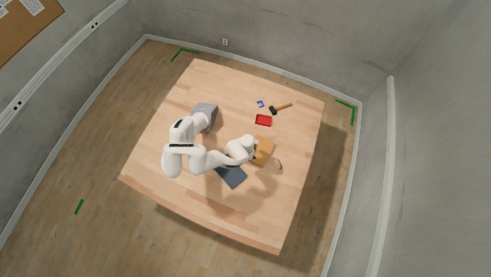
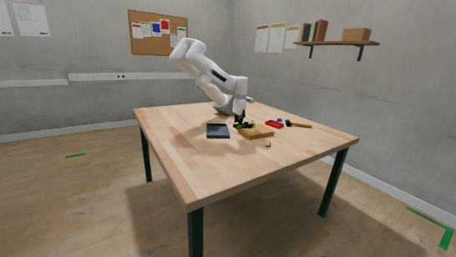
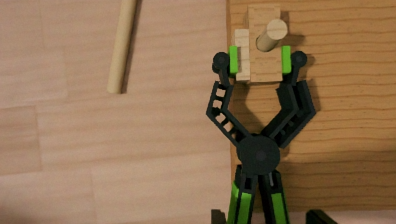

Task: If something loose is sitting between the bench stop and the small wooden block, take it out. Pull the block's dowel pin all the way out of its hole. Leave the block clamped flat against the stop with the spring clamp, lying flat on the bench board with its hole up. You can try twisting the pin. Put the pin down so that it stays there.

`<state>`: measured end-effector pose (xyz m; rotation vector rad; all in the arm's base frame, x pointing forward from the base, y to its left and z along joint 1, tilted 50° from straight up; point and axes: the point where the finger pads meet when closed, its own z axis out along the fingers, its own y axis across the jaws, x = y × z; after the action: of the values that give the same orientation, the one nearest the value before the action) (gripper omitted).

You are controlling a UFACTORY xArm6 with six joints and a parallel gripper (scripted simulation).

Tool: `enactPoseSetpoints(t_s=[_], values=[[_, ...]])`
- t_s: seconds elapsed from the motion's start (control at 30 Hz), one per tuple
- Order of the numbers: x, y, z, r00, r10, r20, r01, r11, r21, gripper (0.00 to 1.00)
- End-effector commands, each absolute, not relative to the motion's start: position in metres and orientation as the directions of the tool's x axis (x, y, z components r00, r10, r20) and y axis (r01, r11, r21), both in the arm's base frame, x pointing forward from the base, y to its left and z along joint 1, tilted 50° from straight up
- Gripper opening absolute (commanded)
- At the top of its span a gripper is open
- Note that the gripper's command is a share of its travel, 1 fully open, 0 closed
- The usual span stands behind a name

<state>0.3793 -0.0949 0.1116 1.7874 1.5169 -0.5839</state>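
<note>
In the wrist view the small wooden block (image 3: 264, 67) lies flat on the bench board (image 3: 340, 125) (image 1: 266, 148) (image 2: 260, 133). Its dowel pin (image 3: 272, 32) stands upright in the hole. A paler stop strip (image 3: 242, 47) touches the block's left side. A black spring clamp (image 3: 257, 152) (image 2: 244, 124) with green pads has its jaws on the stop and the block. My gripper (image 3: 267, 217) (image 2: 239, 121) is open. Its fingertips stand on either side of the clamp's green handles, apart from them. A loose round rod (image 3: 122, 45) lies on the table left of the board.
A dark blue-grey tray (image 1: 231, 176) (image 2: 217, 130) lies beside the board. A red flat piece (image 1: 263, 120) (image 2: 274, 123), a small blue item (image 1: 263, 105) and a hammer (image 1: 280, 108) (image 2: 297, 123) lie behind. A small pale object (image 1: 279, 164) (image 2: 268, 144) lies near the board's front.
</note>
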Motion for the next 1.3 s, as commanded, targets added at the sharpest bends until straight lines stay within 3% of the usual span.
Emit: enactPoseSetpoints(t_s=[0.0, 1.27], values=[[0.379, -0.084, 0.121, 0.210, 0.652, -0.728, 0.972, -0.058, 0.228, 0.50], [0.375, -0.054, 0.146, 0.210, 0.652, -0.728, 0.972, -0.058, 0.228, 0.50]])
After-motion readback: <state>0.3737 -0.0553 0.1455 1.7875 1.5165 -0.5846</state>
